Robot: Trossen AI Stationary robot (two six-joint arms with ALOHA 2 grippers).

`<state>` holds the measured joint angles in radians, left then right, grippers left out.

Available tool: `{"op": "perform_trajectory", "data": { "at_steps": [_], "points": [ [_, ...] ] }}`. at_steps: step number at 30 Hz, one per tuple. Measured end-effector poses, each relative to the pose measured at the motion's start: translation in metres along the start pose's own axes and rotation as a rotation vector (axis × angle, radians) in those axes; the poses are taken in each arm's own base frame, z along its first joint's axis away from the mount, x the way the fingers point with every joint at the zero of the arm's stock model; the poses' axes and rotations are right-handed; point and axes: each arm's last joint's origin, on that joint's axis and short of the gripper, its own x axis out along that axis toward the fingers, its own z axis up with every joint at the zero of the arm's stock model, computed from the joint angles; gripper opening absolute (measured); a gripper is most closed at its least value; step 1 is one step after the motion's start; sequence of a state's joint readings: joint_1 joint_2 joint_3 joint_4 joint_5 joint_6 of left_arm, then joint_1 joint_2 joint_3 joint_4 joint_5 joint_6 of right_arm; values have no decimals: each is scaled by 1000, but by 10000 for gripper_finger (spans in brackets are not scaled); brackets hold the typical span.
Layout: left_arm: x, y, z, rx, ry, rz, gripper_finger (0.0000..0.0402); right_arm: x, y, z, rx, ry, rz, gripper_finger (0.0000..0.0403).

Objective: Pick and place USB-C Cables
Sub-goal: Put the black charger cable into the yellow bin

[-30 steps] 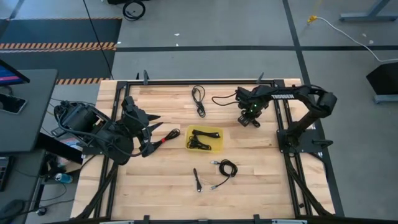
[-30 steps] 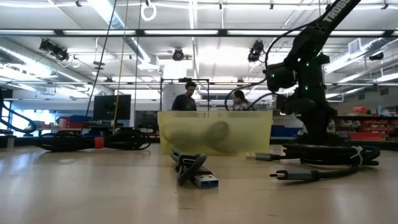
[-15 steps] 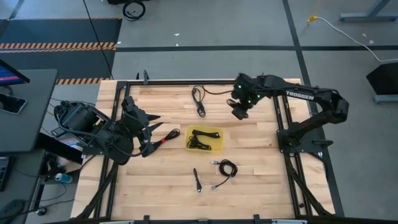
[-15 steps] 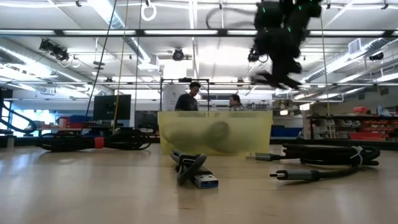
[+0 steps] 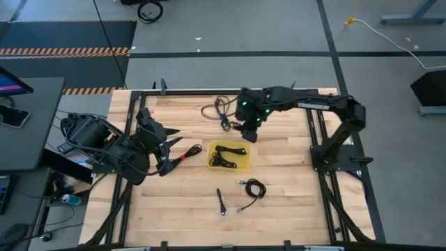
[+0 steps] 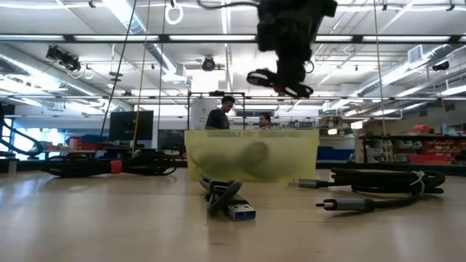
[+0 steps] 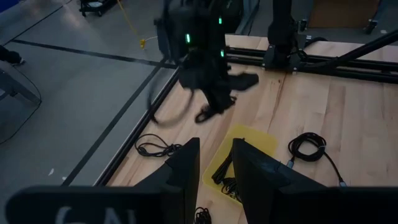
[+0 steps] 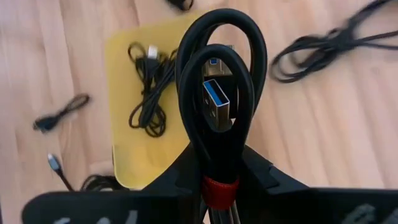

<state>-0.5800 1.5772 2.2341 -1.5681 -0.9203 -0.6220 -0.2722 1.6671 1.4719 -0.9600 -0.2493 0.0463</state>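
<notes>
My right gripper (image 5: 248, 132) hangs high over the table just beyond the far edge of the yellow tray (image 5: 241, 164), shut on a coiled black cable (image 8: 217, 74) with a blue plug and a red tie. The tray holds several black cables (image 5: 223, 156). Other cables lie flat on the wood: one at the far side (image 5: 223, 113), two near the front (image 5: 253, 188) (image 5: 220, 202). Another, with a red tie (image 5: 185, 156), lies under my left gripper (image 7: 216, 177). That gripper waits raised at the table's left, open, with nothing between its fingers. My right gripper pinches the coiled cable at its red tie (image 8: 217, 188) between the two fingers. The fingers come from above, slanting down. The coil's loops and blue plug (image 8: 217, 102) stick out past the fingertips. The cable is lifted clear, and a loose loop (image 7: 159, 109) of the gripper's own lead hangs beside it.
Black frame rails (image 5: 315, 132) run along the table's sides and far edge. Bare wood lies between the tray and the front cables. People stand in the room far behind the table (image 6: 218, 116).
My right gripper has risen well off the table and gone toward the table's left, from the far right part to just beyond the tray, rolling as it went. The coiled cable came up with it, and the gripper's own lead trailed along toward the left.
</notes>
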Motion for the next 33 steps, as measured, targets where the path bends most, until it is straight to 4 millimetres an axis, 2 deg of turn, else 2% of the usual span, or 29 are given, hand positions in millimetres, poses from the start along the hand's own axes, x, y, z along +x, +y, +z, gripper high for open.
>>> {"op": "perform_trajectory", "data": {
  "at_steps": [7,14,19,27,33],
  "points": [
    [0,0,0,0,0,0,102,58,9,1,-75,154,52,64],
    [0,0,0,0,0,0,102,95,21,-1,-150,232,123,64],
    [0,0,0,0,0,0,102,105,25,-1,-181,234,139,64],
    [0,0,0,0,0,0,102,103,24,10,-173,125,136,64],
    [0,0,0,0,0,-1,102,104,24,11,-166,109,136,64]
  ]
}}
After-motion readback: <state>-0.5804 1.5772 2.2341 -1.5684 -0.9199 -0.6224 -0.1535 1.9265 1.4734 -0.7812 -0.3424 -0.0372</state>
